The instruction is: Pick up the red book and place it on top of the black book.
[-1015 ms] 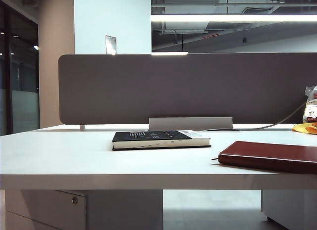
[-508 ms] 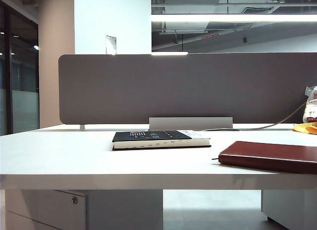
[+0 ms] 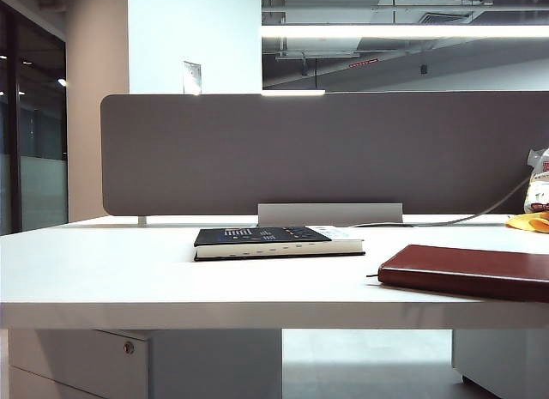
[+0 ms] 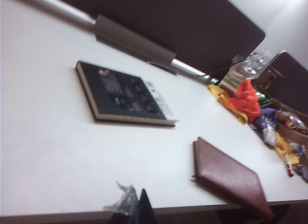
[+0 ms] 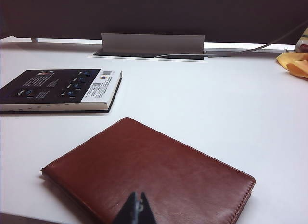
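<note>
The red book (image 3: 467, 270) lies flat near the front right of the white table (image 3: 103, 270), a thin ribbon sticking out of its left side. The black book (image 3: 266, 238) lies flat further back near the middle, apart from it. Neither gripper shows in the exterior view. In the right wrist view my right gripper (image 5: 137, 205) is shut and empty, held well above table height, short of the red book (image 5: 154, 173), with the black book (image 5: 53, 86) beyond. My left gripper (image 4: 137, 207), blurred, looks shut and empty at the table's front edge, well short of the black book (image 4: 125, 94) and red book (image 4: 231, 178).
A dark grey partition (image 3: 326, 150) closes off the back of the table, with a grey cable cover (image 3: 330, 214) at its foot. A heap of orange and yellow wrappers (image 4: 245, 101) and a cable (image 5: 240, 50) lie at the back right.
</note>
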{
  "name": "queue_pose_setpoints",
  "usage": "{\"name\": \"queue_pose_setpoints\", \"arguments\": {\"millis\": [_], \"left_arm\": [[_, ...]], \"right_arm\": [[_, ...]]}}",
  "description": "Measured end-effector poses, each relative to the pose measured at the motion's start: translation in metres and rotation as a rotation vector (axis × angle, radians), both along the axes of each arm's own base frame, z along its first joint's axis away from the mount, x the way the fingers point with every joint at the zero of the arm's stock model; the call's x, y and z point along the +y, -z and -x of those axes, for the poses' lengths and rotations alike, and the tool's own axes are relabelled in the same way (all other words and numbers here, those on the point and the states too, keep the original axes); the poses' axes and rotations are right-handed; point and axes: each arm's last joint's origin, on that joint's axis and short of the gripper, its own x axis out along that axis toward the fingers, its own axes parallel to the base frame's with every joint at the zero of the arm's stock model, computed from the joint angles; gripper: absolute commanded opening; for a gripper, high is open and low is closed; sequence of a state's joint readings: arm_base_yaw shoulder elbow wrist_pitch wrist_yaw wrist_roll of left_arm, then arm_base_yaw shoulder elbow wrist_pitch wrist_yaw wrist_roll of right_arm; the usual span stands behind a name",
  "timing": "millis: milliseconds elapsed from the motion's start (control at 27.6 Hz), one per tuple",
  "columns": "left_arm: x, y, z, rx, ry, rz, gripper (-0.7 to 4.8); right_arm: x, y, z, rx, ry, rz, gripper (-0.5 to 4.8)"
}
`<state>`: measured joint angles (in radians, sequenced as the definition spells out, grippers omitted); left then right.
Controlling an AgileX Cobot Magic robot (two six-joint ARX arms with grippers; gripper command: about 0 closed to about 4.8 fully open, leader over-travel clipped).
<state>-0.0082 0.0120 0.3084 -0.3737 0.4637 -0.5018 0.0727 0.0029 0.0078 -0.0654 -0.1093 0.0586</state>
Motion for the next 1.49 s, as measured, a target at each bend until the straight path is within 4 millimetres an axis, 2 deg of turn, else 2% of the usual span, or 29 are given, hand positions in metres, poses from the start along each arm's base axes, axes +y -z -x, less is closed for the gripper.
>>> {"name": "queue_pose_setpoints", "arguments": {"millis": [109, 290, 399, 471, 653, 1051, 1269, 1487], "left_arm": [[-0.001, -0.013, -0.005, 0.104, 0.046, -0.003, -0.06], [-0.005, -0.037, -0.035, 0.291, 0.207, -0.068, -0.06], [-0.006, -0.054, -0.052, 0.328, 0.282, -0.111, -0.06], [-0.010, -0.072, -0.058, 0.296, 0.335, -0.160, -0.06], [-0.023, -0.097, -0.072, 0.307, 0.395, -0.273, -0.06], [-0.027, -0.095, -0.080, 0.330, 0.371, -0.374, -0.06], [-0.035, -0.088, -0.087, 0.385, 0.491, -0.351, -0.06], [-0.062, -0.118, -0.100, 0.321, 0.585, -0.428, -0.06]], "right_arm": [[0.000, 0.000, 0.000, 0.000, 0.000, 0.000, -0.01], [0.000, 0.000, 0.000, 0.000, 0.000, -0.001, -0.01], [0.000, 0.000, 0.000, 0.007, 0.002, -0.036, -0.01], [0.000, 0.000, 0.000, 0.012, 0.005, -0.067, -0.01], [0.000, 0.001, 0.000, 0.029, 0.008, -0.119, -0.01], [0.000, 0.003, 0.000, 0.067, 0.016, -0.218, -0.01], [0.001, 0.006, 0.001, 0.127, -0.005, -0.299, -0.01], [0.002, 0.008, 0.001, 0.161, -0.033, -0.354, -0.01]]}}
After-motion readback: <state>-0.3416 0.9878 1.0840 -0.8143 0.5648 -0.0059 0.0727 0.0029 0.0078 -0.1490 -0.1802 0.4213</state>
